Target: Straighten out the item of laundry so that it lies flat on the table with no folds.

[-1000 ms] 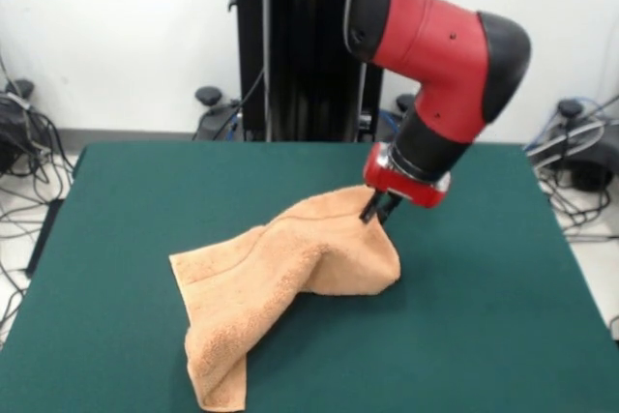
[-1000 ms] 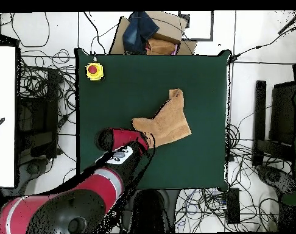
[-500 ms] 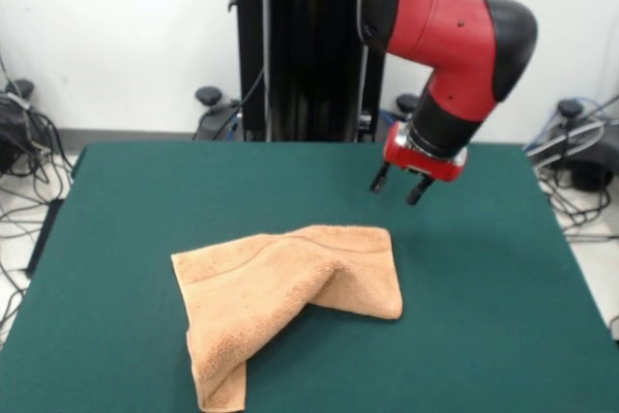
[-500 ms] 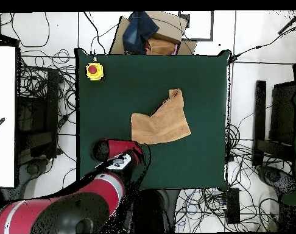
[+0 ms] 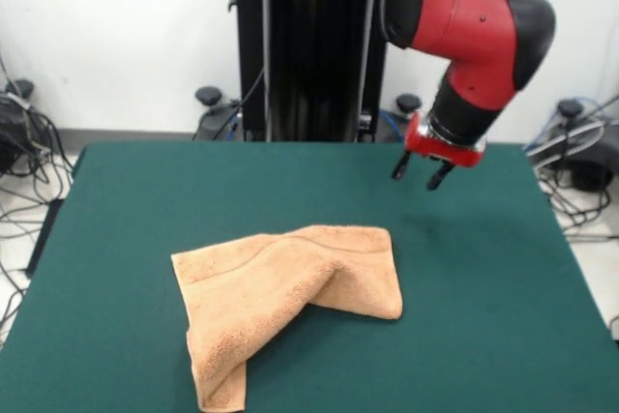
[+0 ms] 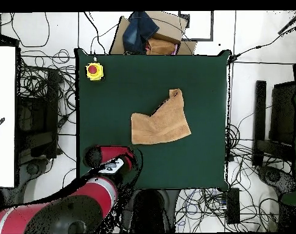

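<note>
The item of laundry (image 5: 280, 292) (image 6: 161, 120) is a peach-orange towel lying near the middle of the dark green table (image 5: 503, 297) (image 6: 114, 97). It is folded over itself, with a diagonal crease and a narrow flap trailing toward the front edge in the front view. My gripper (image 5: 417, 172) hangs open and empty in the air above the table's far right part, well clear of the towel. Only the red and black arm (image 6: 108, 159) shows in the overhead view, near the table's lower left; the fingers are hidden under it.
A yellow box with a red button (image 6: 94, 71) sits at the table's upper left corner in the overhead view. Cardboard and dark cloth (image 6: 147, 35) lie beyond the top edge. Cables cover the floor all around.
My gripper let go of the towel's corner, opened, and moved away toward the far right. The lifted corner dropped and the towel now lies still.
</note>
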`<control>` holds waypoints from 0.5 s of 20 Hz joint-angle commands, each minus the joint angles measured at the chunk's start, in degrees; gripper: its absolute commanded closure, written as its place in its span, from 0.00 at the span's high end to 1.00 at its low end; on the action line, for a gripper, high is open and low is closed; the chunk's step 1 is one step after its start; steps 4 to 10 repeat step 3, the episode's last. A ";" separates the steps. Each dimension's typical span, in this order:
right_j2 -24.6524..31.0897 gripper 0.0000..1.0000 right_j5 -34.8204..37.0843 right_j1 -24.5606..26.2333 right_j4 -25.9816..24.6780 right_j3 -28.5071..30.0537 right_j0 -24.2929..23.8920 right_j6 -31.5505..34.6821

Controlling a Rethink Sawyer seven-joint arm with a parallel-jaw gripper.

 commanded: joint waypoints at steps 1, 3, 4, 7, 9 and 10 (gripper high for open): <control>7.62 1.00 8.85 5.30 -6.77 -11.39 -5.23 -5.33; 13.65 1.00 22.60 9.07 -15.68 -22.17 -12.59 -24.80; 13.65 1.00 22.60 9.07 -15.68 -22.17 -12.59 -24.80; 13.65 1.00 22.60 9.07 -15.68 -22.17 -12.59 -24.80; 13.65 1.00 22.60 9.07 -15.68 -22.17 -12.59 -24.80; 13.65 1.00 22.60 9.07 -15.68 -22.17 -12.59 -24.80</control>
